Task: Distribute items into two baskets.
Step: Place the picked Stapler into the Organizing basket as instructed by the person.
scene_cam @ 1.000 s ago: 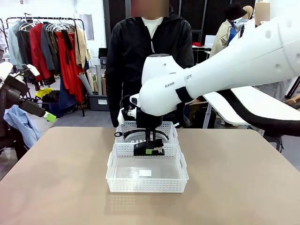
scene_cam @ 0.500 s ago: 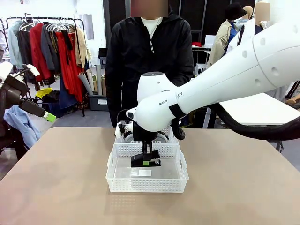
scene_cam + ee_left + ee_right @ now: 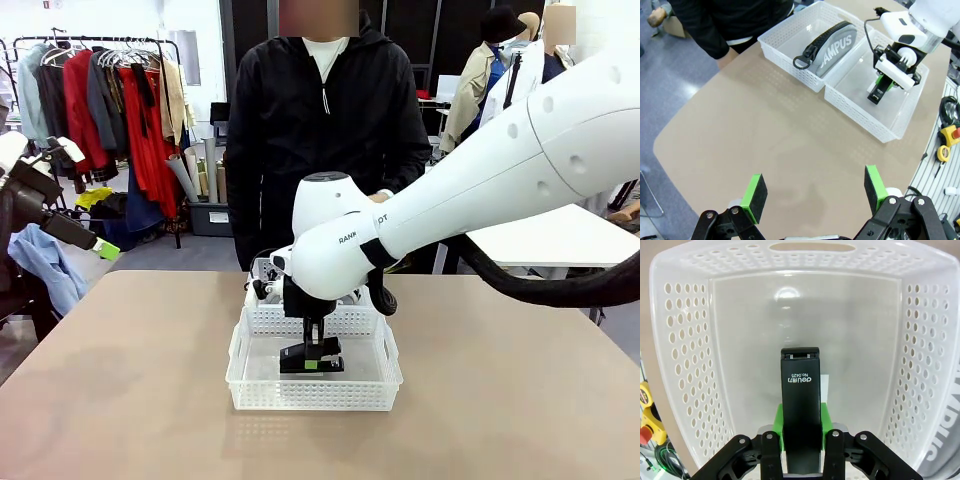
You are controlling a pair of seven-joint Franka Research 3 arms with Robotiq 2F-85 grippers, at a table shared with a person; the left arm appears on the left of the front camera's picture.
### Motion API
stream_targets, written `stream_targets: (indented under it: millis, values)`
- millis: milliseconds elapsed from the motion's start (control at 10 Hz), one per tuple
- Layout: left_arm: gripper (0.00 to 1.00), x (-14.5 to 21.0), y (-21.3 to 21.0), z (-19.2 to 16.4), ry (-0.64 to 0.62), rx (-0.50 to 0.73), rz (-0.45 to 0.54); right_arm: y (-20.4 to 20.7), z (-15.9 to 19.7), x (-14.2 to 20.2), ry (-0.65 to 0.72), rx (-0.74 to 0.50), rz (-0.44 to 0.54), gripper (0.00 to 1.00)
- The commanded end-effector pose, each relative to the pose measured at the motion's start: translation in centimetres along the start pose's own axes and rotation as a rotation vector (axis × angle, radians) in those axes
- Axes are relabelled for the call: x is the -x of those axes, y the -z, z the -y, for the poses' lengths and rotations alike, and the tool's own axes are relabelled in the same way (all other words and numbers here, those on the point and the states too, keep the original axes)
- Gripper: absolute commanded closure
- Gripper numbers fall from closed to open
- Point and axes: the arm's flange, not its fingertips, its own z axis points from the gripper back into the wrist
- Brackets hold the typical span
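Observation:
My right gripper (image 3: 312,360) is shut on the black stapler (image 3: 311,355) and holds it low inside the near basket (image 3: 315,400). The right wrist view shows the stapler (image 3: 800,410) clamped between green pads, my right gripper (image 3: 801,427) over the floor of the near basket (image 3: 685,365). Just behind stands the far basket (image 3: 790,62), where the grey "CAMPUS" pouch (image 3: 832,47) lies. From the left wrist I see the stapler (image 3: 876,92) in the near basket (image 3: 860,117). My left gripper (image 3: 815,187) is open and empty, raised at the table's left edge (image 3: 100,248).
A person (image 3: 320,130) in a black jacket stands at the far side behind the baskets. A clothes rack (image 3: 120,110) is at the back left, a white table (image 3: 540,225) at the right. A red stop button and cables (image 3: 947,142) lie off the table's edge.
My right gripper has lowered with the stapler from above the basket rims down into the near basket. The left arm has not moved.

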Motion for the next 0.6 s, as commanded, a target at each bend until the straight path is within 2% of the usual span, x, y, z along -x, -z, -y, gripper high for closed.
stream_targets:
  millis: [0, 300, 400, 500]
  values:
    - [0.00, -0.22, -0.01, -0.04, -0.012, -0.001, -0.004, 0.55, -0.40, -0.01, 0.013, 0.015, -0.003, 1.00]
    - [0.00, -0.22, -0.01, -0.04, -0.012, -0.001, -0.004, 0.75, -0.50, -0.13, 0.011, 0.016, -0.005, 1.00]
    - [0.00, -0.22, -0.01, -0.04, -0.012, -0.001, -0.004, 0.77, -0.47, -0.13, 0.010, 0.012, -0.009, 0.91]
    - [0.00, -0.22, -0.01, -0.04, -0.012, -0.001, -0.004, 0.68, -0.48, -0.12, 0.006, 0.010, -0.011, 0.72]
